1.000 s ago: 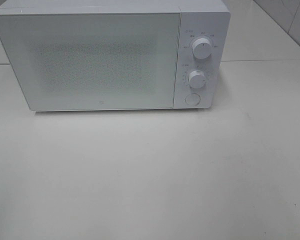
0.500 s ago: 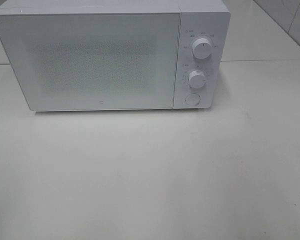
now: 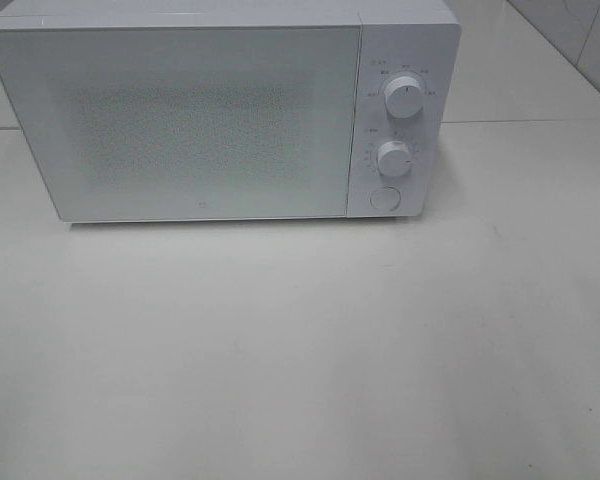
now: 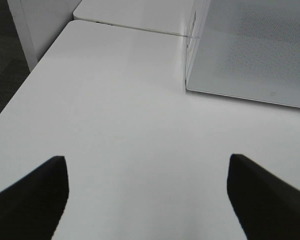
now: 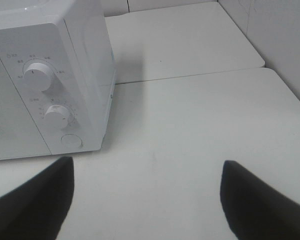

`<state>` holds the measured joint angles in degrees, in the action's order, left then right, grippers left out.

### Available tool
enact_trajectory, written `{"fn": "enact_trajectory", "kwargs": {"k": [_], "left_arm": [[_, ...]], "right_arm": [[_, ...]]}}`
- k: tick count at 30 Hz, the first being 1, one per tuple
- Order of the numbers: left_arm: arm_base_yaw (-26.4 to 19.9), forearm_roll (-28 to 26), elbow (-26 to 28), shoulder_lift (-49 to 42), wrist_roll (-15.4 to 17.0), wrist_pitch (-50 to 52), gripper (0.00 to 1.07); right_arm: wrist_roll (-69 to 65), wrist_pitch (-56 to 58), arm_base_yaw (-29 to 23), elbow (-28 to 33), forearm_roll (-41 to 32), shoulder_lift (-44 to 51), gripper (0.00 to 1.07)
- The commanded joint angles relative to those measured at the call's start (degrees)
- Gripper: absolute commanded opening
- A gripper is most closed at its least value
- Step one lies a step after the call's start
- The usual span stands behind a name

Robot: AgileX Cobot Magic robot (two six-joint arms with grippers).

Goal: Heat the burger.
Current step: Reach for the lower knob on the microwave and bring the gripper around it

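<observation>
Zero steps can be confirmed: the white microwave (image 3: pixel 200 110) stands on the desk (image 3: pixel 300 350) with its door shut, and the burger shows in no view, so I cannot tell whether it sits inside; left fingers (image 4: pixel 32 200) and right fingers (image 5: pixel 35 200) are spread wide, holding nothing.

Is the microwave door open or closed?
Closed: the microwave door sits flush beside the control panel, with no gap visible.

White microwave (image 3: pixel 200 120) standing at the back of a pale desk (image 3: pixel 300 350), door (image 3: pixel 180 150) shut, upper knob (image 3: pixel 403 97) above lower knob (image 3: pixel 393 158) on its right panel, round button (image 3: pixel 383 198) just beneath
</observation>
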<state>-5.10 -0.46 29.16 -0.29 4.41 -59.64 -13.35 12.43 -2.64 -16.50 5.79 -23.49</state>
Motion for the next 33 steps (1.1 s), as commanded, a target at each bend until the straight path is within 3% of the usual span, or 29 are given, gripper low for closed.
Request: {"fn": "enact_trajectory", "kwargs": {"k": [1, 18, 23, 33], "left_arm": [[-0.2, -0.2, -0.2, -1.2, 0.5, 0.3, 0.82], [-0.2, -0.2, -0.2, -1.2, 0.5, 0.3, 0.82], [-0.2, -0.2, -0.2, -1.2, 0.5, 0.3, 0.82], [-0.2, -0.2, -0.2, -1.2, 0.5, 0.3, 0.82]], "right_arm": [[-0.2, -4.9, -0.1, 0.6, 0.1, -3.6, 0.75], [-1.7, -26.1, -0.1, 0.6, -0.3, -22.5, 0.75], [-1.5, -39.7, -0.1, 0.6, -0.3, -30.5, 0.75], [-1.3, -52.7, -0.1, 0.6, -0.5, -42.7, 0.75]]}}
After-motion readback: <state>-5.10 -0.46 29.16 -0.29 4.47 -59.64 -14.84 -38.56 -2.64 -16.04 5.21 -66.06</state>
